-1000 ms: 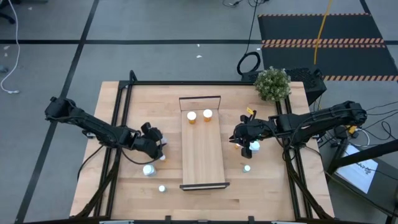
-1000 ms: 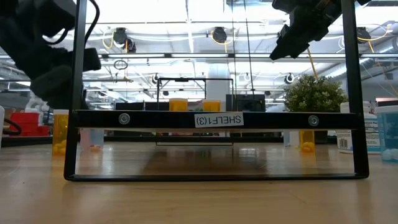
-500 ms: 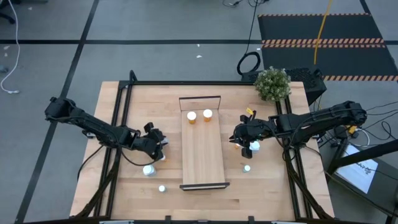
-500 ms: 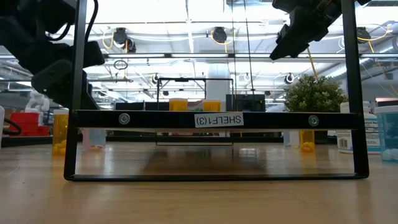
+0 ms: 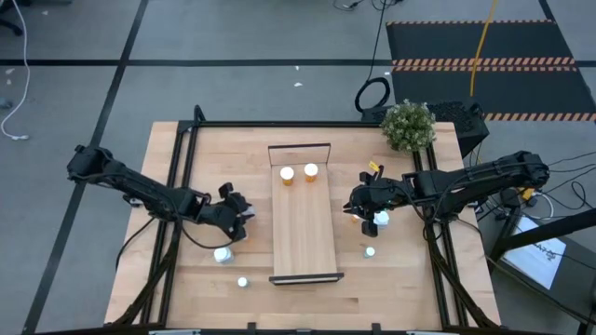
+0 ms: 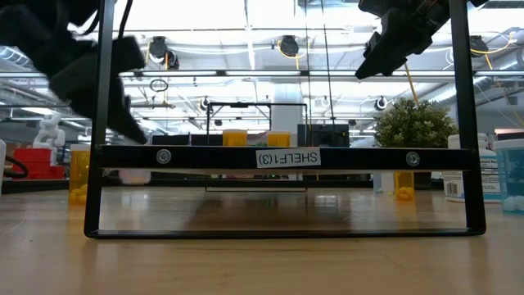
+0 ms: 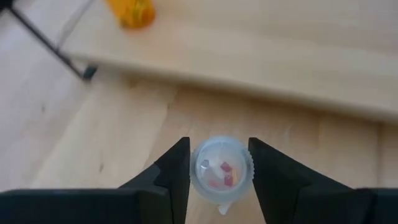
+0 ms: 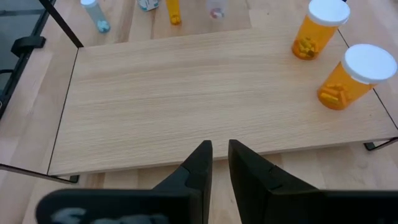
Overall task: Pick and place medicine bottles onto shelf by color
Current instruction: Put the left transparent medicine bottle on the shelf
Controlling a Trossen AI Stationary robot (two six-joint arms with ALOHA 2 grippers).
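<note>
Left of the shelf [image 5: 303, 212], the left tool [image 5: 240, 219] was extended low across the surface [image 5: 186, 279], its arm reaching in from the outer left edge at a shallow slant. Its two fingers [image 7: 168, 177] were clamped on a small pale clear bottle [image 7: 221, 170], one finger against each side of the body; reddish pills showed inside. The bottle sat between the fingers, with the shelf's long edge just ahead of the tool and one orange bottle [image 7: 130, 11] standing farther off on the board.

The right tool [image 5: 357, 207] hovered on the opposite side of the shelf, raised above the surface, as the low view showed [image 6: 385, 51]. Its fingers [image 8: 196, 165] stood nearly together with only a thin gap and held nothing. Ahead of it lay the bare middle of the board, and two orange bottles with white caps [image 8: 317, 28] [image 8: 354, 74] stood near one short end, just beside each other.

Most of the shelf's length was unoccupied wood, bounded at each short end by a dark frame rail [image 5: 305, 276]. Near the left tool two more white-capped bottles [image 5: 223, 254] [image 5: 242, 281] stood on the surface, well apart from the shelf. Beside the right tool a white-capped bottle [image 5: 381, 221] stood close by and another [image 5: 370, 251] lay nearer the front edge. A potted plant [image 5: 408, 125] occupied the far right corner.
</note>
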